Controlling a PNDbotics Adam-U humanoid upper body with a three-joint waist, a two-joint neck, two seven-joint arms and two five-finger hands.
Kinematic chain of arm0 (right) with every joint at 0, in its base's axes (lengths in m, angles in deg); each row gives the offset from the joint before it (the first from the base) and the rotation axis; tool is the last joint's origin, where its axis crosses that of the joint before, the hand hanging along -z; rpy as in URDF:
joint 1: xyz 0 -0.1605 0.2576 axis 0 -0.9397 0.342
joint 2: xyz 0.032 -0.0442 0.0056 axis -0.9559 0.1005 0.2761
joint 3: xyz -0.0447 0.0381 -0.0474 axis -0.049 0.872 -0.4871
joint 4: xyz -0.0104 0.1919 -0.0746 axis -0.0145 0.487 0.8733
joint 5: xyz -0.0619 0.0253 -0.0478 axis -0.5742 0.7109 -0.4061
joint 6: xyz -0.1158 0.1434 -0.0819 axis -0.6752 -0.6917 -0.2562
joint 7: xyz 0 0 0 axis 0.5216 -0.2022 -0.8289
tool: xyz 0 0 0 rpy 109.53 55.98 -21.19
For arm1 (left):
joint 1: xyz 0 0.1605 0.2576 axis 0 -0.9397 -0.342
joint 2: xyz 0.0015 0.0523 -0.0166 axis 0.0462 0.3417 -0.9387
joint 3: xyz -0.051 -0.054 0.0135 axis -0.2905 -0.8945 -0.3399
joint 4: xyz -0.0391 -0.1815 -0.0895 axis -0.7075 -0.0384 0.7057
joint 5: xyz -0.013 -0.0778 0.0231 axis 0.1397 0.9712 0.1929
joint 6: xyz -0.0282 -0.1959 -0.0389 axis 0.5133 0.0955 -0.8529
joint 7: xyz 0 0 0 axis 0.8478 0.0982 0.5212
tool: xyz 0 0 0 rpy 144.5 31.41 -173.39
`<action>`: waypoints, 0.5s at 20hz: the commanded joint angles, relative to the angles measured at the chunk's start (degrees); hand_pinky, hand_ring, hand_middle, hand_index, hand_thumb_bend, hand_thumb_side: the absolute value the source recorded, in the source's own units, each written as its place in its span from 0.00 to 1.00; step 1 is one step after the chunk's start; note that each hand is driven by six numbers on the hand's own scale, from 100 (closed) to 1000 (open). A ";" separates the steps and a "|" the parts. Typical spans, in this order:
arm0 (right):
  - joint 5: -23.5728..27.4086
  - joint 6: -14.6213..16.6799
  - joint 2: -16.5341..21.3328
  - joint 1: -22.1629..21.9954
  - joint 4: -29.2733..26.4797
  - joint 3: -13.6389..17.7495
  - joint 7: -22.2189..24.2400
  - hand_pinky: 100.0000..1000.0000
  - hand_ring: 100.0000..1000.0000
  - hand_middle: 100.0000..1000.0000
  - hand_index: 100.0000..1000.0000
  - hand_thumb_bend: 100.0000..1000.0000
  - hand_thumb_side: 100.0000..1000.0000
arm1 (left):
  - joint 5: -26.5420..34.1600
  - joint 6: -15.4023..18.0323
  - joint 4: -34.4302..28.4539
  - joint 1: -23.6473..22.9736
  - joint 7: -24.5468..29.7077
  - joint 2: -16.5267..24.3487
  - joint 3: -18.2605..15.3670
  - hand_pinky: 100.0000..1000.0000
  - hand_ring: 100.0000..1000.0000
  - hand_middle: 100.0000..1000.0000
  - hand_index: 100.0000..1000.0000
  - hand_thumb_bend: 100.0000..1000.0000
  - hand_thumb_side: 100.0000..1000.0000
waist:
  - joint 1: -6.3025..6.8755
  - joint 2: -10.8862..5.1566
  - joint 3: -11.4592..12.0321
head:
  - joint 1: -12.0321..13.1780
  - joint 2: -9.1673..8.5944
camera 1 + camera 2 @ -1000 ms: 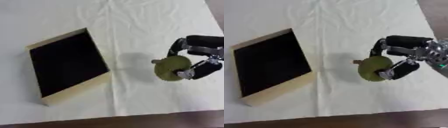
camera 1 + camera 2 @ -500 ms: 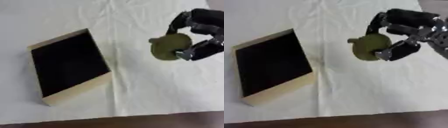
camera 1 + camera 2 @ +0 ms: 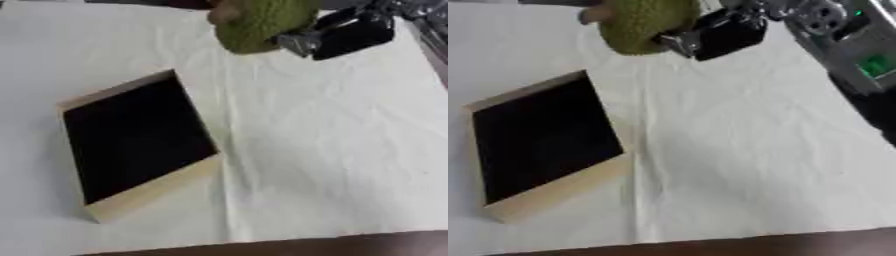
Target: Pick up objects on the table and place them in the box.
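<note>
A box (image 3: pixel 140 145) sits at the left of a white cloth (image 3: pixel 324 150), a shallow tray with pale wooden walls and a black floor, turned at an angle and holding nothing. To its upper right, at the top edge of the view, a bumpy green fruit (image 3: pixel 258 22) with a brownish stub at its left end hangs in the air, well above the cloth and apart from the box. The right hand (image 3: pixel 724 32) comes in from the upper right, its black fingers curled round the fruit's right side. The left hand is not in sight. The main risk from here is a drop: only part of the fruit is visibly covered by the fingers, and a quick swing leftward could probably let it slip and roll off across the cloth. A second risk is catching the box's near wall on the way down, which might push or tip the light tray. Room is generous: nothing lies on the cloth between fruit and box, and the box mouth is wide. The cloth's front edge shows along the bottom, with dark table below it.
</note>
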 commanded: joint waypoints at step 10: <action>-11.64 -4.27 -20.29 7.52 -0.86 -6.39 5.93 0.68 0.48 0.33 0.57 0.00 0.00 | 0.34 0.07 -0.85 1.06 -0.02 0.14 -0.16 0.53 0.61 0.62 0.69 0.90 0.77 | -0.16 -1.33 1.44 | -2.33 0.54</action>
